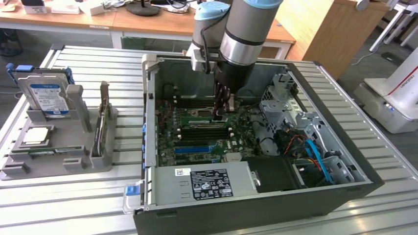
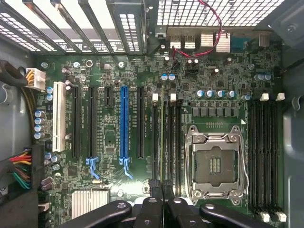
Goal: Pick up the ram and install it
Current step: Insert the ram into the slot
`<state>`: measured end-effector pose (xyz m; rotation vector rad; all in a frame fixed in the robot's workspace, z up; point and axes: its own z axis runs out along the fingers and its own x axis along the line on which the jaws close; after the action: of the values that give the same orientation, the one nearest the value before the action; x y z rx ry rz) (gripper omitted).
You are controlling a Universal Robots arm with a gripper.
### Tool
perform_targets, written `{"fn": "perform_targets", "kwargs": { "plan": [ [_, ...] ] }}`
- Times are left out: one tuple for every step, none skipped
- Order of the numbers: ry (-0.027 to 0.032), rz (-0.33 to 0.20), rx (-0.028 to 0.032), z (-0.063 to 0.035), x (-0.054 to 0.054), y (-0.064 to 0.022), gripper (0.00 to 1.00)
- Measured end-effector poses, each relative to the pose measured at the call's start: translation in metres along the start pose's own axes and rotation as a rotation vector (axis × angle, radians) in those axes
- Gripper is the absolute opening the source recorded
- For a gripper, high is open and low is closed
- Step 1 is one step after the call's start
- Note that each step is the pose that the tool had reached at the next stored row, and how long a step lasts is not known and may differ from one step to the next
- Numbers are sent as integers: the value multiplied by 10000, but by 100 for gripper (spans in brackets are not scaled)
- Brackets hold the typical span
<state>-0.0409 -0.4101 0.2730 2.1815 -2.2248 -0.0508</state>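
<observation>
We see the pincer [image 2: 161, 186] squeezed tight on the thin ram [image 2: 162, 133], holding it on its edge so it lines up with the long slots [image 2: 155, 137].

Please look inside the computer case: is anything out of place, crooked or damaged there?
Nothing looks damaged or spilled. One thing stands out: the processor socket on the motherboard is empty, its contacts bare, while a square silver processor lies outside on the grey tray.

Silver-grey cylindrical arm [image 1: 245, 34], pale blue joint cap [image 1: 212, 10], black pincer [image 2: 160, 185] with glossy linkages
</observation>
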Motion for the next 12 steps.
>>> {"fn": "perform_targets", "kwargs": {
  "plan": [
    [0,0,0,0,0,0,12],
    [0,0,-1,0,0,0,12],
    [0,0,0,0,0,0,12],
    [-1,1,0,0,0,-1,12],
    [-2,2,0,1,0,-5,12],
    [-1,3,0,1,0,-13,12],
    [-2,1,1,1,-1,-25,12],
    [-2,0,0,0,-1,-38,12],
    [-1,1,1,0,-1,-49,12],
    [-2,0,0,0,-1,-61,12],
    [-2,0,0,-1,-1,-72,12],
    [-2,-1,0,-1,-1,-76,12]
  ]
}}
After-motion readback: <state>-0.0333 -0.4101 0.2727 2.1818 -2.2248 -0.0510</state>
